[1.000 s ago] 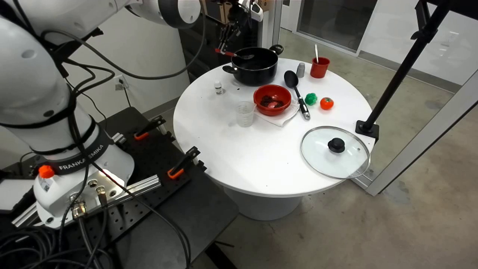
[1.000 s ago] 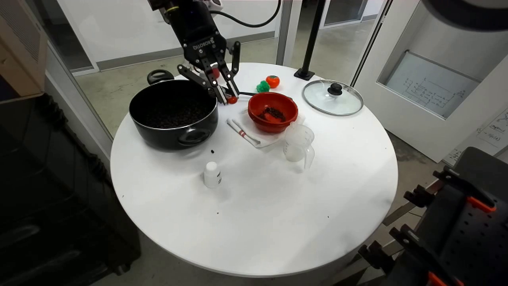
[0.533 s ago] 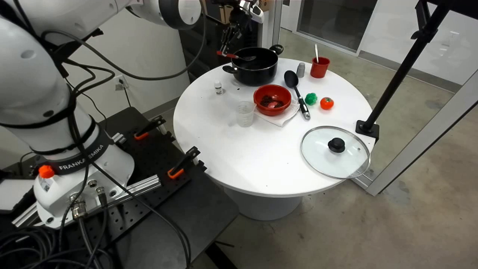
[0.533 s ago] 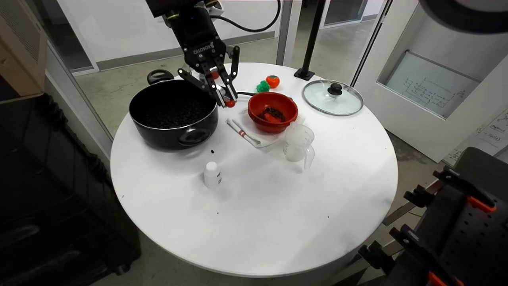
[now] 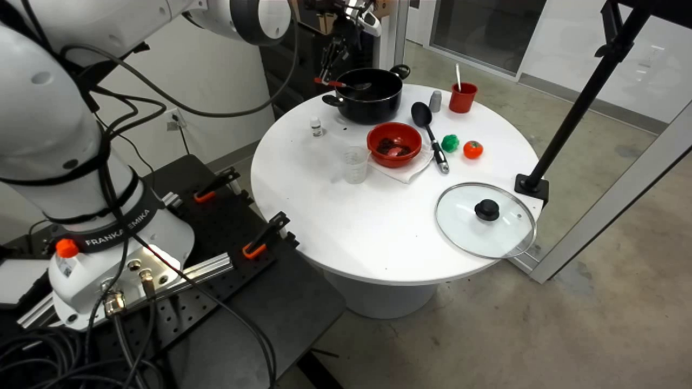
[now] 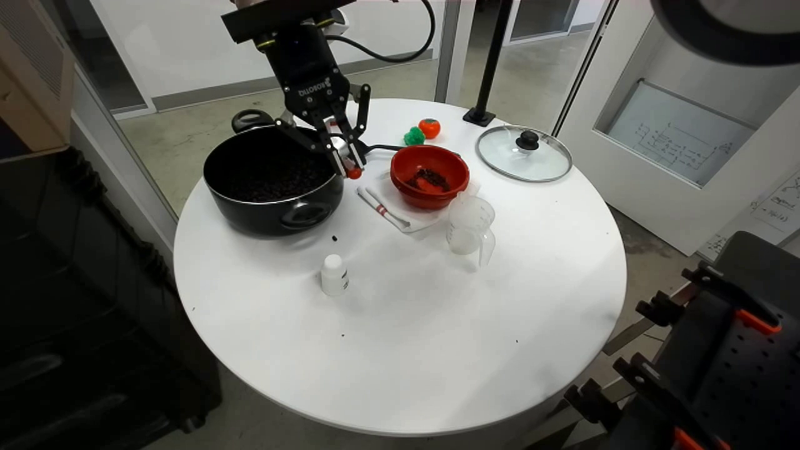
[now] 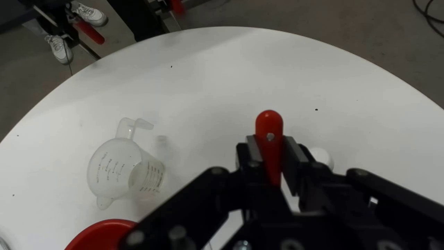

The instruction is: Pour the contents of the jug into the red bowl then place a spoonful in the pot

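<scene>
Spoon (image 5: 339, 84) and pincer (image 7: 272, 149): both have dipped a little since a second ago; everything else I watch on the counter (image 6: 412, 331) has stayed put.
Grip: my pincer is clamped on the spoon's red handle, one pad to each side; ROBOTIQ is printed on its body.
Spoon head: over or just inside the mouth of the pot (image 6: 269, 215); I can't make out how deep it sits, nor whether it carries anything.
Pot: dark bits (image 6: 278, 182) lie across what I can see of its floor, more than one spoonful by my reckoning, so they don't settle whether mine has gone in; I'd call the last step under way, the emptying perhaps left.
White bottle (image 6: 334, 276): upright near the pot, dark print on its side too small for me to read.
Red bowl (image 6: 431, 201): on a cloth (image 5: 413, 170), dark bits in its bottom, so I judge the pouring done.
Jug (image 7: 119, 170): upright just beside the bowl, looking emptied; measuring marks run along its wall, their figures too blurred for me.
Glass lid (image 5: 470, 229): flat on the counter, well apart from the pot.
Arm base (image 5: 111, 259): FRANKA EMIKA reads plainly on its dark band.
Whiteboard (image 6: 678, 134): beyond the counter, its writing too faint for me to read.
</scene>
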Motion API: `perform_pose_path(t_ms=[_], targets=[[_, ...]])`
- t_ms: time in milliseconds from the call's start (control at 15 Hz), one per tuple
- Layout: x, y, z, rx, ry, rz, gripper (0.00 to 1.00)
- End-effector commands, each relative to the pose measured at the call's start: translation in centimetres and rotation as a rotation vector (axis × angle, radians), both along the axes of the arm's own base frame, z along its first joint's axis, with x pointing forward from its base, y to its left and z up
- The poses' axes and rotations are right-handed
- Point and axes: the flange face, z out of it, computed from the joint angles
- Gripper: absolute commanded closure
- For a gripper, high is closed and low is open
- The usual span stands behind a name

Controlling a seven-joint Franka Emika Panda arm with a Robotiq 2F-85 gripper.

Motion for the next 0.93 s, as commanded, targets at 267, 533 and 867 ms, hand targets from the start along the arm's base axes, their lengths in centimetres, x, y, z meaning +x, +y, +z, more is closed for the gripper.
perform_pose_path(t_ms=[267,533,867], targets=[[3.5,3.1,2.7,0.041,-0.297,0.010,0.95],[5.2,4.5,5.1,0.063,-0.455,0.044,0.95],[3.9,3.5,4.5,0.153,-0.318,0.035,0.95]])
